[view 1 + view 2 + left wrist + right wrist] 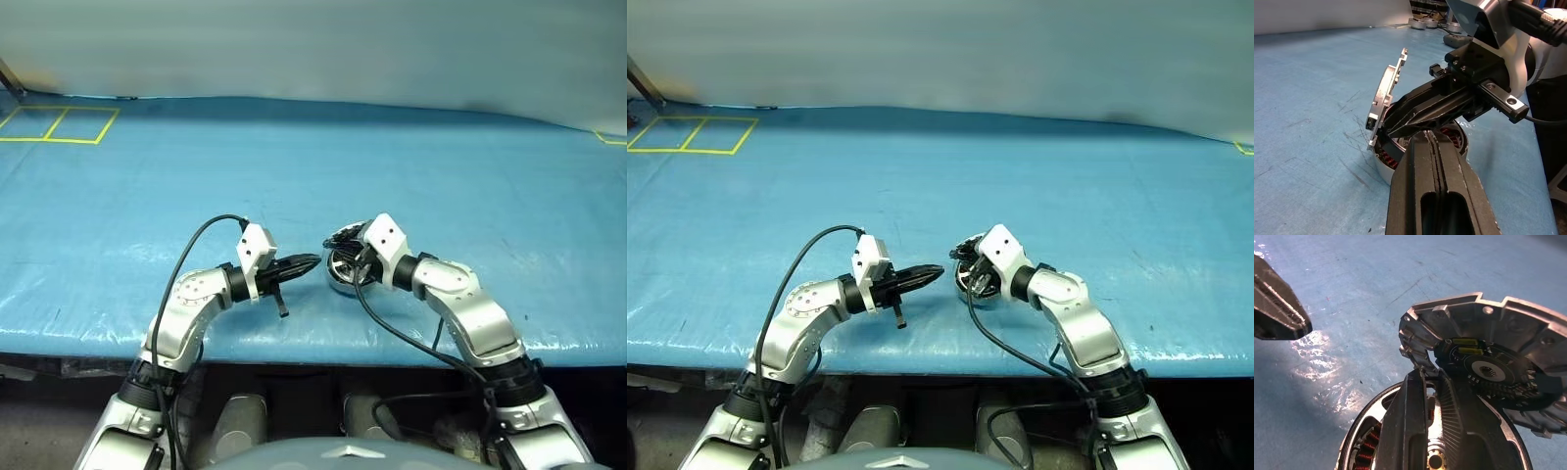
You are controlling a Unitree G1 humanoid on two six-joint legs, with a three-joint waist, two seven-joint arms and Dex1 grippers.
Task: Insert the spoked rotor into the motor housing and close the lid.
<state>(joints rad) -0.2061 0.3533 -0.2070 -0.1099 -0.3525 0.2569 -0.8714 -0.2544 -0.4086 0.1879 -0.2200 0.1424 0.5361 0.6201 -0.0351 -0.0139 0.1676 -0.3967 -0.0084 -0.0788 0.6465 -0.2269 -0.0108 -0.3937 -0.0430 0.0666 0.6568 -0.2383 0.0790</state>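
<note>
The motor housing, a shallow silver can with copper windings, sits on the blue table near its front edge. My right gripper is shut on the lid, pinching its jagged rim. The lid stands steeply tilted just over the housing's far side, its dark centre facing my right wrist. My left gripper is shut and empty, pointing level at the housing from the left, its tips a short gap away. The spoked rotor is partly visible in the housing; the fingers and the lid cover only part of it.
The blue table stretches wide behind and to both sides of the housing. Yellow tape squares mark its far left corner. The front edge runs just below both arms. A black cable hangs from the right wrist.
</note>
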